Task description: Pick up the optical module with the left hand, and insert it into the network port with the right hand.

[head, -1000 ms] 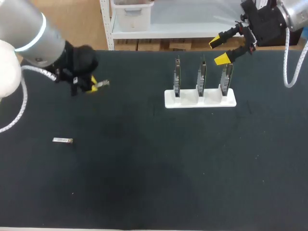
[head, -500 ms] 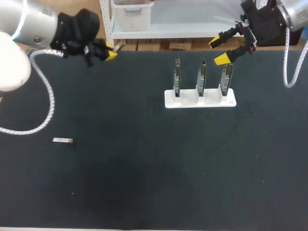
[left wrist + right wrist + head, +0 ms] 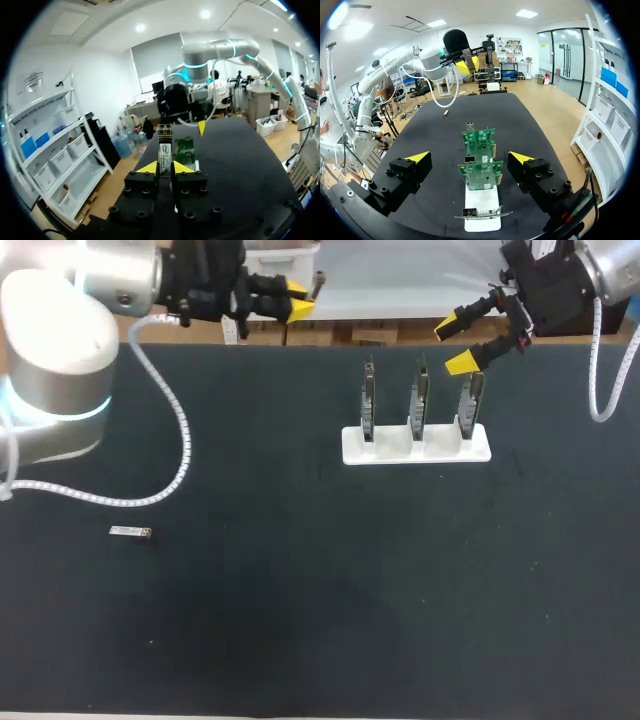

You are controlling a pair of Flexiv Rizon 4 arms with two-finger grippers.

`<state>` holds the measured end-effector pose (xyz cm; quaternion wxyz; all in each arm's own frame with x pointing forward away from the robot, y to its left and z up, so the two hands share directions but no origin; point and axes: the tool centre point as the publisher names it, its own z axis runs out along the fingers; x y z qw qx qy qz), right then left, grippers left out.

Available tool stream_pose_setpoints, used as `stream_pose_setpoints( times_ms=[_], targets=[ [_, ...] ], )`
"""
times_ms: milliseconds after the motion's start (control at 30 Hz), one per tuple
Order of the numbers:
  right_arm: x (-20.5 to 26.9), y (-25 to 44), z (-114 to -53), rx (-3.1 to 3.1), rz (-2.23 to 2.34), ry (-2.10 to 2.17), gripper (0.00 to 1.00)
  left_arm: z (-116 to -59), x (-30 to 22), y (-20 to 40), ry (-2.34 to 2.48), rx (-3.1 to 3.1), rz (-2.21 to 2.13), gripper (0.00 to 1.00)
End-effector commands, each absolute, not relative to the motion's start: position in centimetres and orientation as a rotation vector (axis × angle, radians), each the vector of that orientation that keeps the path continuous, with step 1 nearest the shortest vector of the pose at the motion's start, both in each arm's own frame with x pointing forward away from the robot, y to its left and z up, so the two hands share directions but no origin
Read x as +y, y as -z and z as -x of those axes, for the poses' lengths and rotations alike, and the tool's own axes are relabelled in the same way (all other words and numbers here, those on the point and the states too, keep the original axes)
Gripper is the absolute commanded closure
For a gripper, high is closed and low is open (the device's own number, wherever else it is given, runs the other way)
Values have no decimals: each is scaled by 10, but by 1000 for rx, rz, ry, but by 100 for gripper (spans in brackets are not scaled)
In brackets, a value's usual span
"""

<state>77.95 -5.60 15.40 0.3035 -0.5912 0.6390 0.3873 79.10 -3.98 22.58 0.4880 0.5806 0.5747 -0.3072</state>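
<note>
Left wrist view: finds the left gripper (image 3: 165, 167) pinched almost closed on the optical module (image 3: 164, 145), both yellow tips pressing its flat sides, most of the slim metal body jutting out ahead of the fingers. From the head camera, hangs at twelve o'clock over the far edge of the table (image 3: 300, 590), module tip aimed toward three o'clock. Looks light, stiff and smooth-skinned, so probably quick to pivot or slide in a narrow pinch. Calls for a hold across the broad flat faces near the free end, squarely, leaving the mating end clear. Further out, at one o'clock, shows the right gripper (image 3: 460, 343) spread wide with nothing in it, hovering just beyond the white holder (image 3: 415, 443) and its three upright circuit boards (image 3: 420, 395). Looking out from that wrist, puts the boards ahead between the open fingers, a small metal network port (image 3: 469, 160) on the middle one. At nine o'clock, well apart, leaves a second module (image 3: 130, 532) lying flat on the table.
</note>
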Motion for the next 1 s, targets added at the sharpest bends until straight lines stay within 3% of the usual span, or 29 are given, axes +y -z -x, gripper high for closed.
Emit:
stream_pose_setpoints(
  times_ms=[33, 333, 1000],
  targets=[
    [-56, -154, -777, 1693, 1564, -1020, 0, -799, -66, -223, 943, 1212, -1393, 100],
    [-56, -154, -777, 1693, 1564, -1020, 0, -778, -120, -227, 1048, 1113, -1409, 100],
    [-56, -154, -777, 1693, 1564, -1020, 0, -755, -169, -216, 1058, 1135, -1392, 100]
  ],
)
